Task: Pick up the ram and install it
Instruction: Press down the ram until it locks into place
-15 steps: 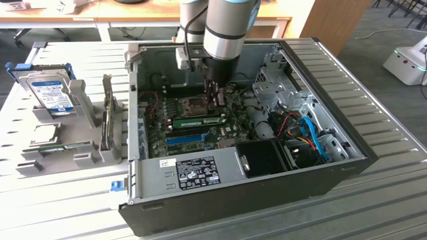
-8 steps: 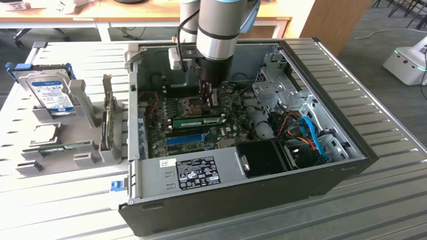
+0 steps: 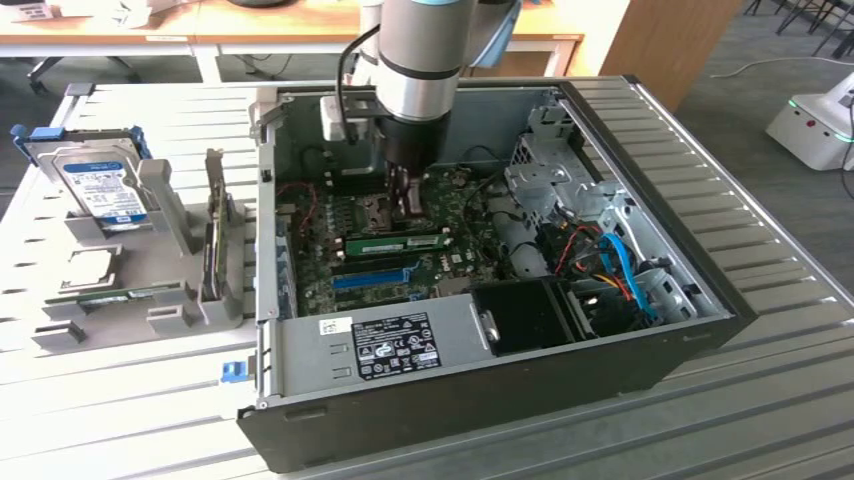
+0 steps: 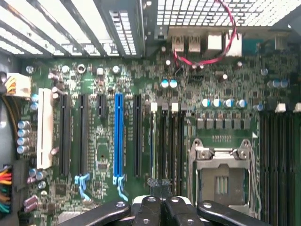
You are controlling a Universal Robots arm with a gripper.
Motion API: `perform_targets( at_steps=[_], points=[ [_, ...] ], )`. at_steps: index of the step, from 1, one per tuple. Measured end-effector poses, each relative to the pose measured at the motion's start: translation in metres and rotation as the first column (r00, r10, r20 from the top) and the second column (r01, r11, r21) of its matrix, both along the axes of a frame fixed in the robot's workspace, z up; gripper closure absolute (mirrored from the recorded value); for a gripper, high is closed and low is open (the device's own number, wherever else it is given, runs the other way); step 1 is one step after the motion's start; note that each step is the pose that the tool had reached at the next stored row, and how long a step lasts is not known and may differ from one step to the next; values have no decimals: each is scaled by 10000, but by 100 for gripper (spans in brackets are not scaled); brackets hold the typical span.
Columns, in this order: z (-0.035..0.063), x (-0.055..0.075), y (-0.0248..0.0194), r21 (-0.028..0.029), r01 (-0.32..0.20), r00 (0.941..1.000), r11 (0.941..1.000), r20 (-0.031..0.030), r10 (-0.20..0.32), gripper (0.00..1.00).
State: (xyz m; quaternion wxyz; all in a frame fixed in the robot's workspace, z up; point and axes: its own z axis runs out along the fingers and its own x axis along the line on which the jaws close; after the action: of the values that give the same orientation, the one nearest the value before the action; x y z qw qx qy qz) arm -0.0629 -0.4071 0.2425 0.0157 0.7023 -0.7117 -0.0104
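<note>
Open computer case [image 3: 601,380] lying on its side on the slatted desk [image 3: 787,420], centre of the exterior view, side panel off for access to the motherboard [image 3: 454,265]. Arm [image 3: 420,60] reaching straight down from upper centre into the case.

Fingers [image 3: 407,195] pinched fully together, gripping nothing visible. Same in the wrist view: fingers [image 4: 151,209] closed tip to tip above the memory slots [image 4: 171,141]. Probably shut like that to work as a blunt pusher rather than a clamp; judgement only.

The ram [image 3: 396,243] at centre of the exterior view, just below the fingers in the picture. Green stick standing on edge in a slot, parallel to the blue slot [image 3: 370,277] lower down. Near the fingers, contact not clear. Looks seated, upright and level along its length; latch state too small to tell. In the wrist view possibly the thin edge [image 4: 152,141] in the memory slot nearest the blue slot [image 4: 118,136]; not certain.

CPU socket [image 4: 221,174] right beside the memory slots, close to the fingers.

Left of the exterior view: grey fixture [image 3: 160,320] keeping parts propped up for easy grabbing. Hard drive [image 3: 100,185] with blue label at upper left, a card [image 3: 214,235] on edge, a green strip [image 3: 114,295] lying low in a groove, maybe another stick.

Insertion judged done or nearly done.
</note>
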Motion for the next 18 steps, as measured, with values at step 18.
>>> perform_targets(
  at_steps=[18],
  points=[
    [-2,-230,-1,-1,0,10000,10000,-1,0,90]
  ],
)
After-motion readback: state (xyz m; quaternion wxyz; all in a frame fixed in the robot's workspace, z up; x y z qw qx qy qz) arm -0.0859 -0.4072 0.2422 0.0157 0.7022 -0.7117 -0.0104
